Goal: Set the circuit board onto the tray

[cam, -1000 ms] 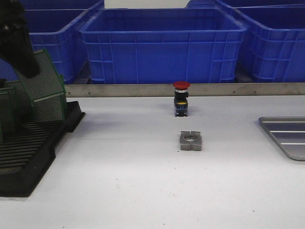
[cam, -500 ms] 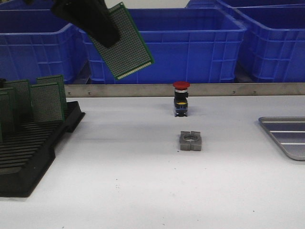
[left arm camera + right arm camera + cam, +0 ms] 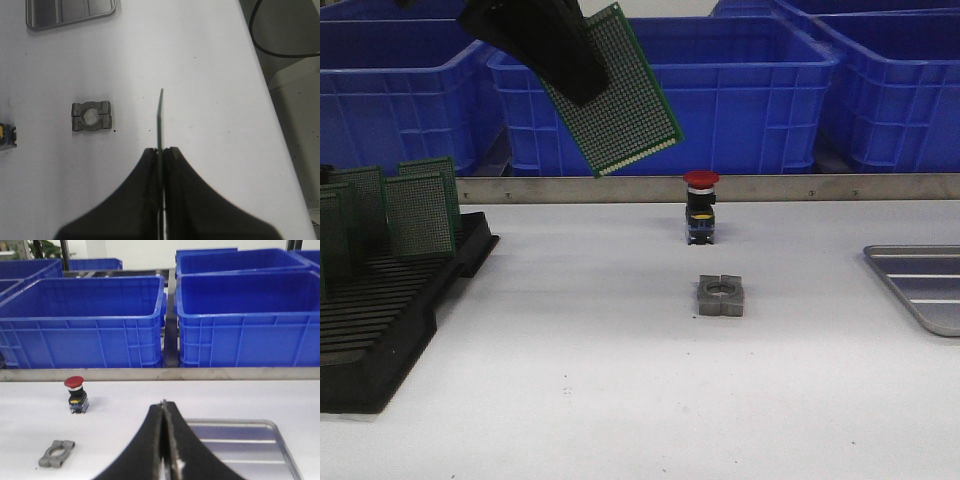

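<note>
Perfboard is clamped edge-on in your left gripper, high above the table, tray well to the right; carry it over the red pushbutton, level it, lower flat; right gripper empty, closed.

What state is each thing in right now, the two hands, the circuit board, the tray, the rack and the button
left hand: shut on the circuit board
circuit board: held tilted in the air, above the table
right hand: shut, nothing in it
tray: flat on the table, nothing seen on it
black rack: other boards standing upright in its slots
red push button: upright on the table
grey clamp block: lying flat
</note>
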`<state>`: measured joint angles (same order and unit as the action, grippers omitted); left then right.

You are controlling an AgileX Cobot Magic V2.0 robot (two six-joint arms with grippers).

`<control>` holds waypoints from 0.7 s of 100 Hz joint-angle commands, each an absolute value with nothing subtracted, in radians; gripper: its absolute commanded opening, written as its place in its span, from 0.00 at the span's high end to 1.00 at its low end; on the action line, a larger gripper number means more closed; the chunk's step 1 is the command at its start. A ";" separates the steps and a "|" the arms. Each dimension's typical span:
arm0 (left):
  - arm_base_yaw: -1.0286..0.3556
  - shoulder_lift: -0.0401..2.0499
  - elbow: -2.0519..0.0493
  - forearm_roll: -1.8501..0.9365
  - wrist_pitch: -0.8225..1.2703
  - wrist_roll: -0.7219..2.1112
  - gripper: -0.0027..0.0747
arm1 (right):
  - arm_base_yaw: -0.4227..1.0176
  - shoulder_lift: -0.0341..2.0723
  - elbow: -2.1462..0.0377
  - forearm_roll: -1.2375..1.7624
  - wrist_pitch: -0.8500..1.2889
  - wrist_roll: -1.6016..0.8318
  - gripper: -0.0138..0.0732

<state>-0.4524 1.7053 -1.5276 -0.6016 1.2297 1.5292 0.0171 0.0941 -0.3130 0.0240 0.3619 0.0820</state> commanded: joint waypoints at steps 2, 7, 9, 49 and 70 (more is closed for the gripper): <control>-0.462 1.656 -1.560 -0.659 1.274 1.520 0.99 | 0.016 0.236 -0.485 0.037 0.495 0.085 0.92; -0.462 1.656 -1.560 -0.659 1.274 1.520 0.99 | 0.016 0.304 -0.548 0.038 0.556 0.085 0.92; -0.462 1.656 -1.560 -0.659 1.274 1.520 0.99 | 0.016 0.322 -0.573 0.039 0.580 0.085 0.92; -0.462 1.656 -1.560 -0.659 1.274 1.520 0.99 | 0.016 0.613 -0.712 0.062 0.654 0.085 0.84; -0.462 1.656 -1.560 -0.659 1.274 1.520 0.99 | 0.016 0.618 -0.712 0.100 0.658 0.085 0.48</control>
